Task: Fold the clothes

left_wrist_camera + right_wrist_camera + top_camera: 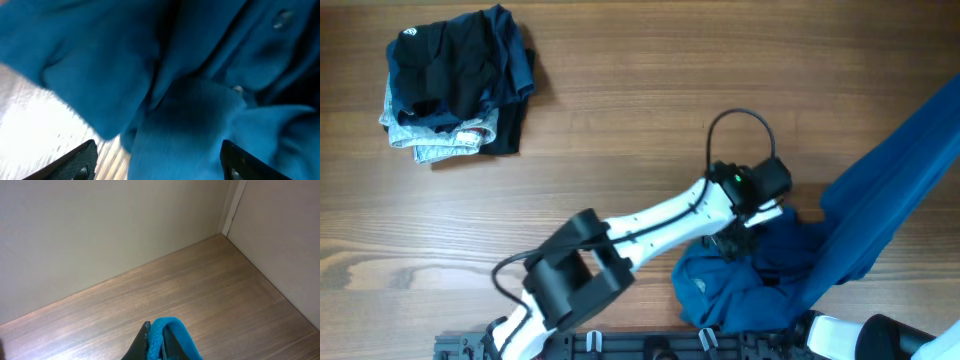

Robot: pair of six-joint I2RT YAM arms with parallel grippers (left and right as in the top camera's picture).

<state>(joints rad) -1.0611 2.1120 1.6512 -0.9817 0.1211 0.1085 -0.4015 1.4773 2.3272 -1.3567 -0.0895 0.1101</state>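
R jaws pinch clothes (880, 200) aloft; L jaws spread on heap.

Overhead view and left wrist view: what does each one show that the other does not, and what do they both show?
Only the overhead view shows the pile of other clothes in the picture's upper left, the white left arm, and the blue shirt stretched in a long band toward the right edge. Only the left wrist view shows the shirt's small buttons and the left gripper with its fingers wide apart over the cloth. Both show the blue shirt and the wooden table.
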